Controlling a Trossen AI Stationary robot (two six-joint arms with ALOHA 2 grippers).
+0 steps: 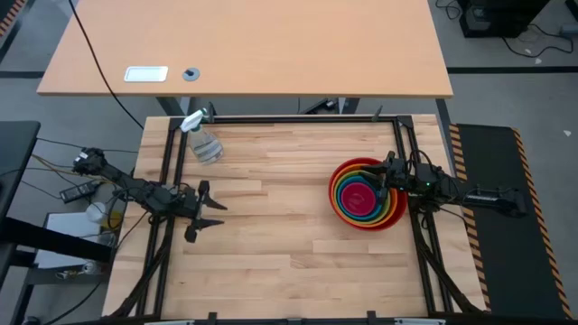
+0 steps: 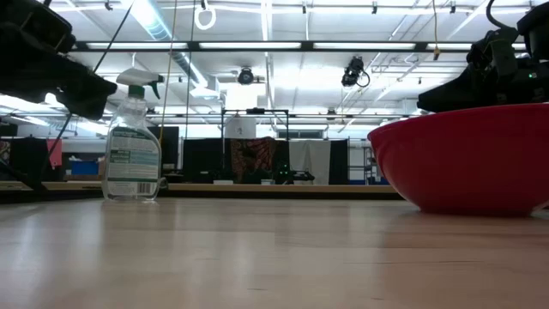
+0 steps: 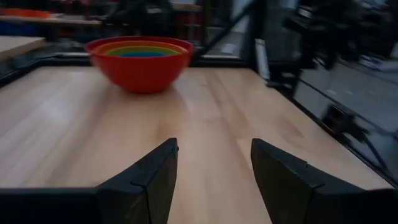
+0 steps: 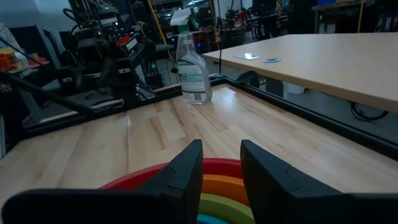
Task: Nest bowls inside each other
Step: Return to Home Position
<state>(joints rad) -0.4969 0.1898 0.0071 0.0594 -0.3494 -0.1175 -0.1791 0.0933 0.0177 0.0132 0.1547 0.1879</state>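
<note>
The bowls (image 1: 366, 194) sit nested in one stack on the right part of the table, the red one (image 2: 467, 163) outermost and resting on its base, the pink one (image 1: 358, 196) innermost. The stack also shows in the left wrist view as coloured rims inside the red bowl (image 3: 140, 62). My right gripper (image 1: 386, 173) hovers level over the stack's right rim (image 4: 143, 174), open, with nothing between its fingers (image 4: 221, 149). My left gripper (image 1: 209, 214) waits at the table's left side, open and empty (image 3: 214, 146), pointing toward the bowls.
A clear spray bottle (image 1: 203, 140) stands upright at the far left of the table (image 2: 131, 142). Black frame rails (image 1: 298, 118) run along the table's edges. A light desk (image 1: 244, 45) stands beyond the far edge. Bare wood lies between the two grippers.
</note>
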